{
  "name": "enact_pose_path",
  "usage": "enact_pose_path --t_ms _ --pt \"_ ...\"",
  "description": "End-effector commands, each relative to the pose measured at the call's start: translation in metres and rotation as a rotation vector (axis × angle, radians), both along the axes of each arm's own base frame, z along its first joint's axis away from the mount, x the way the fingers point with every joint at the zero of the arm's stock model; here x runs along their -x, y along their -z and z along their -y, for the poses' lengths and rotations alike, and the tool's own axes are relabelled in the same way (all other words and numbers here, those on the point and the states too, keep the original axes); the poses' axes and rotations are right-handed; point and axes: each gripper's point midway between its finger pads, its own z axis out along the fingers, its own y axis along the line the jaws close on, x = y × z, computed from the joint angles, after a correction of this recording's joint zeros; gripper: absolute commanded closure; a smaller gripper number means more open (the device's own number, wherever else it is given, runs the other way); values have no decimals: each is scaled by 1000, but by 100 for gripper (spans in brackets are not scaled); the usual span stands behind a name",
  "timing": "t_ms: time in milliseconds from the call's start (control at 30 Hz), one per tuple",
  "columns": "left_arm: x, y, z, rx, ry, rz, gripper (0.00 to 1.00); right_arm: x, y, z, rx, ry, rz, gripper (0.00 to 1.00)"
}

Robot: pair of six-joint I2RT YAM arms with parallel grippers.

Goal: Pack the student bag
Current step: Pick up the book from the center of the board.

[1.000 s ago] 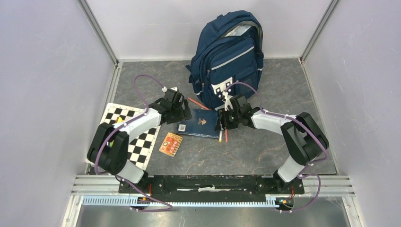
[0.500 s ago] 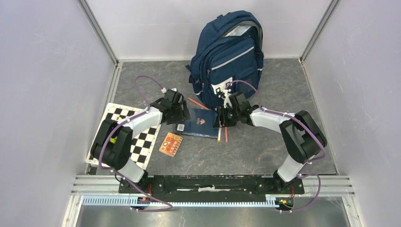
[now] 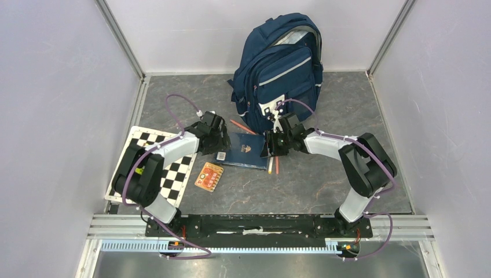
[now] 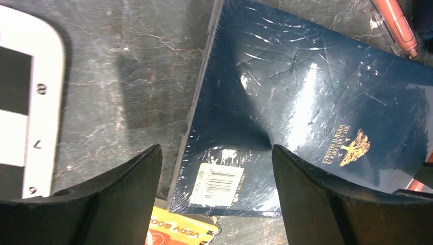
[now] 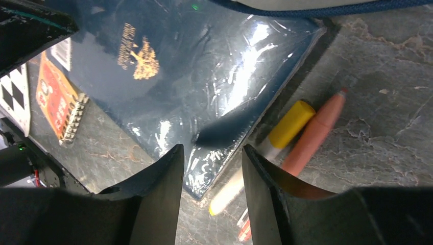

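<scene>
Bag (image 3: 284,63) stands upright at the far side of the surface (image 3: 324,179). Left hand (image 4: 215,150), spread wide, straddles the left edge of the book (image 4: 306,92); right hand (image 5: 212,150), partly open, straddles its near right corner. Neither grips it.

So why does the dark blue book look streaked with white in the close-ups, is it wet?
Likely not: in the left wrist view, light glints off the shiny wrap on the book; the right wrist view shows the same glare plus a dark shadow on the cover; the top external view looks evenly lit.
</scene>
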Motion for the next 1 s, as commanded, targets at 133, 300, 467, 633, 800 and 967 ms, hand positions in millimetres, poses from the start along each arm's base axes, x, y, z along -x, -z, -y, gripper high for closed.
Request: enact_pose_path --t_ms 133,300,467,633,800,967 --pt "-6 7 45 172 99 -32 17 -13 18 40 211 101 8 48" --pt "-1 -6 60 204 125 -15 19 -13 22 49 173 111 14 46" --pt "10 1 42 156 82 -16 18 -9 14 20 -15 31 23 38" --pt "13 19 40 171 95 -60 10 -9 7 -2 -157 -23 43 24" --pt "12 4 61 291 156 -9 16 5 -3 -22 -300 -92 21 22" --pt "9 -49 68 378 178 119 20 10 11 -11 -210 -107 2 24"
